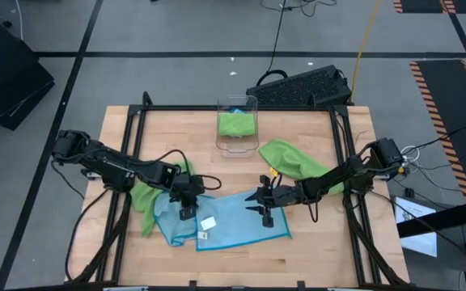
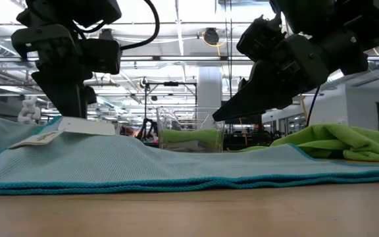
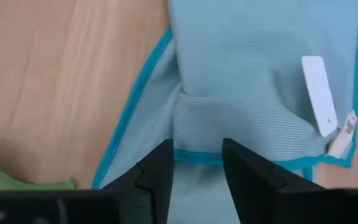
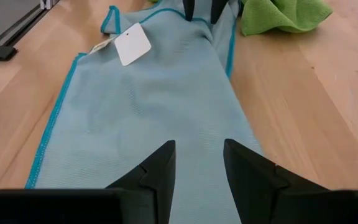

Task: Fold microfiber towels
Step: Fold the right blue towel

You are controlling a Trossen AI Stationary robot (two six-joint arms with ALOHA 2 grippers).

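Currently the left pincer (image 3: 196,163) stood part-open over the blue towel's (image 1: 233,218) bunched edge, gripping nothing visible. Right pincer (image 1: 263,201) hovered part-open over the far edge, empty. Risk: closing on two layers would drag the fold askew.

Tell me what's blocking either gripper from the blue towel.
Nothing visible. The left gripper is right at the light blue towel, over its folded edge; the right gripper hovers just above the towel's other end.
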